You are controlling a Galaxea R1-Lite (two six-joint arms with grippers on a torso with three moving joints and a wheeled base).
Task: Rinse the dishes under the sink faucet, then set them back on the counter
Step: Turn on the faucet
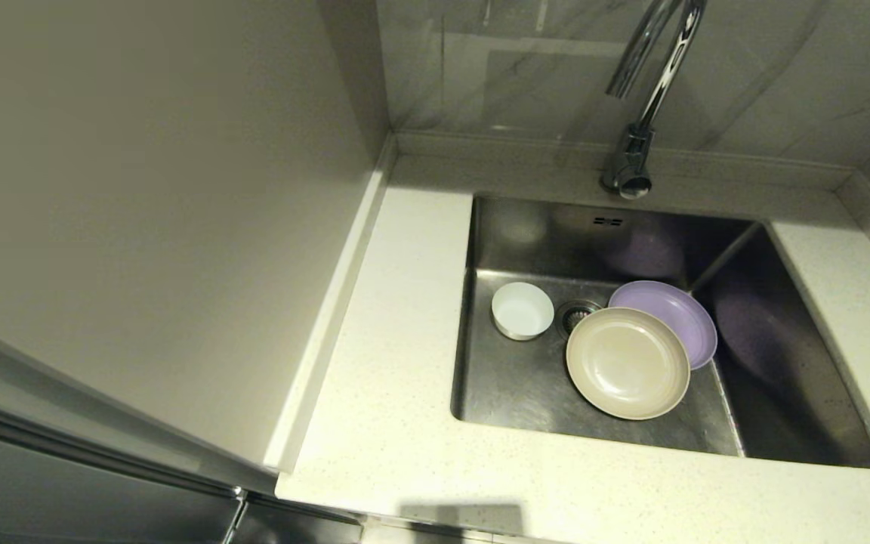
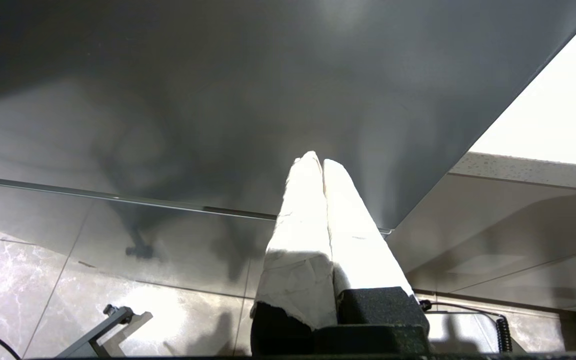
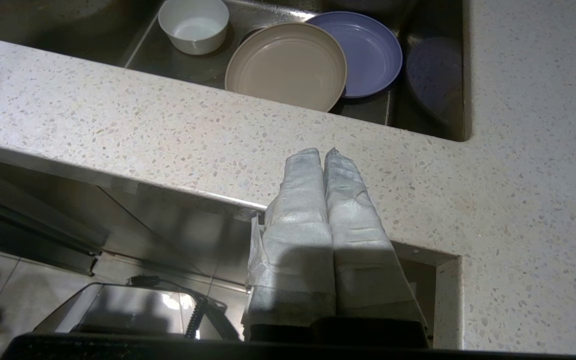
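Three dishes lie on the floor of the steel sink (image 1: 526, 234): a small white bowl (image 1: 522, 309) left of the drain, a beige plate (image 1: 627, 363) partly overlapping a lilac plate (image 1: 669, 313) behind it. The chrome faucet (image 1: 650, 83) arches over the sink's back edge. The right wrist view shows the bowl (image 3: 194, 25), beige plate (image 3: 286, 65) and lilac plate (image 3: 368, 52) beyond the speckled counter (image 3: 168, 130). My right gripper (image 3: 323, 151) is shut and empty, low in front of the counter's front edge. My left gripper (image 2: 318, 159) is shut and empty, parked low before a grey cabinet front.
The counter (image 1: 390, 393) runs round the sink, with a raised rim at the back and left. A tall grey panel (image 1: 140, 189) rises on the left. Grey marbled tile backs the faucet. The drain strainer (image 1: 575, 316) sits between bowl and plates.
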